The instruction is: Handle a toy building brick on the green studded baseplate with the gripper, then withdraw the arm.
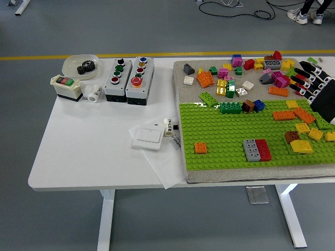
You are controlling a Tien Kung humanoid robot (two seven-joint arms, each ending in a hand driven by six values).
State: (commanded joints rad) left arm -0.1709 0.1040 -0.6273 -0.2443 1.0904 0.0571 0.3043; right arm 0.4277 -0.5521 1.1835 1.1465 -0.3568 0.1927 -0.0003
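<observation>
White table on white legs, standing on a grey floor; a yellow line runs across the floor just behind the far edge. Black cables lie on the floor at top right, with someone's shoes at the top right corner.

Left part of the table: a pale bowl holding a black gear; in front of it a switch box with a green and a red button, and a small white cylinder just beside it. Next come two grey button boxes side by side. Nearer the front edge, a white wall switch rests on a sheet of paper.

Right part: a grey mat carries loose bricks in many colours along its far side and the green studded baseplate in front. On the baseplate: a small orange brick near the front left, a grey brick touching a red brick at centre front, a green brick near the far edge, and orange, yellow and brown pieces toward the right.

Right hand at the picture's right edge, over the far right of the mat, fingers spread and straight, holding nothing, pointing toward the loose bricks.
</observation>
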